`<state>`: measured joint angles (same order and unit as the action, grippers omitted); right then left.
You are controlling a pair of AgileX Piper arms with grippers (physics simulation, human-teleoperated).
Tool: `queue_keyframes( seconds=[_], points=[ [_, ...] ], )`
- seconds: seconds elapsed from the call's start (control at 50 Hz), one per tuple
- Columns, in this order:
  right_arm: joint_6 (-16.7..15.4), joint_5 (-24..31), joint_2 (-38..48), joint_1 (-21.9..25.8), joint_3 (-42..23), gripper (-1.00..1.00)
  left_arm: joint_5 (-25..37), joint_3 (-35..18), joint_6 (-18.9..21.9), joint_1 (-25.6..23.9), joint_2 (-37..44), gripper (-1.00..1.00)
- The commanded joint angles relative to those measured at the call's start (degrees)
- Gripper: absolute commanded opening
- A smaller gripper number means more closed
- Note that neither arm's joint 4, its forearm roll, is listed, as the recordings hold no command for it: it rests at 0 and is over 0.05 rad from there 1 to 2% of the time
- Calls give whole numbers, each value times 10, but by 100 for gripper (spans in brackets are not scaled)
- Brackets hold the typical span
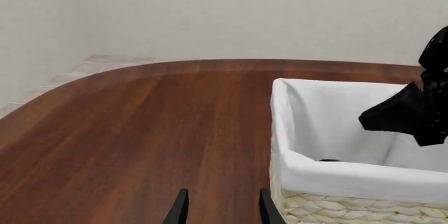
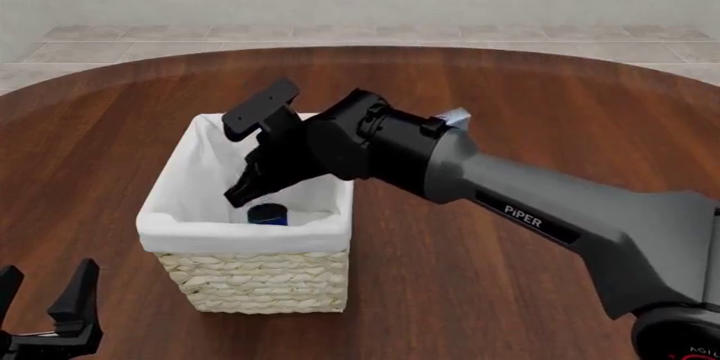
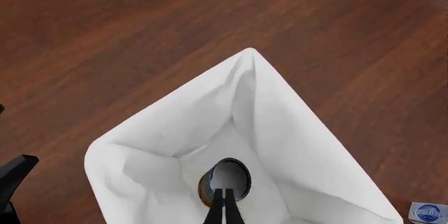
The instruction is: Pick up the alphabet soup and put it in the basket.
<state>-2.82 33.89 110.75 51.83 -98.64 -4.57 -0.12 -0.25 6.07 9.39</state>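
Note:
The alphabet soup (image 3: pixel 225 178) stands on the floor of the basket (image 3: pixel 308 129), silver top up; its blue label (image 2: pixel 268 214) shows just over the near rim. The wicker basket (image 2: pixel 242 238) with white lining sits left of the table's middle. My right gripper (image 2: pixel 241 191) hangs inside the basket's mouth, above the can, its fingers (image 3: pixel 228 209) pressed together with nothing between them. My left gripper (image 2: pixel 45 303) stands open and empty near the table's front left, beside the basket (image 1: pixel 336 174); the right gripper (image 1: pixel 413 111) shows over the lining there.
A blue-white box (image 2: pixel 454 115) lies behind the right arm, just past the basket's far right corner, and appears again as the box (image 3: pixel 428 213) in the right wrist view. Dark wood table (image 2: pixel 540 107) curves away at the back.

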Motion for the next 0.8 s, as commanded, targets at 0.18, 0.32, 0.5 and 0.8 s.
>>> queue_keyframes(
  seconds=[0.18, 0.32, 0.5, 0.8],
  points=[
    [0, -1, -3, -7, 0, 100, -3, 0, 0, 0, 5, 100],
    [0, 0, -4, -6, 1, 100, -3, 0, -1, -1, 6, 100],
    [-2, 5, -11, -1, -1, 100, -4, 0, 0, 0, 8, 100],
    [-16, 32, -51, -2, -14, 100, -9, 0, 2, -4, 16, 100]
  ],
)
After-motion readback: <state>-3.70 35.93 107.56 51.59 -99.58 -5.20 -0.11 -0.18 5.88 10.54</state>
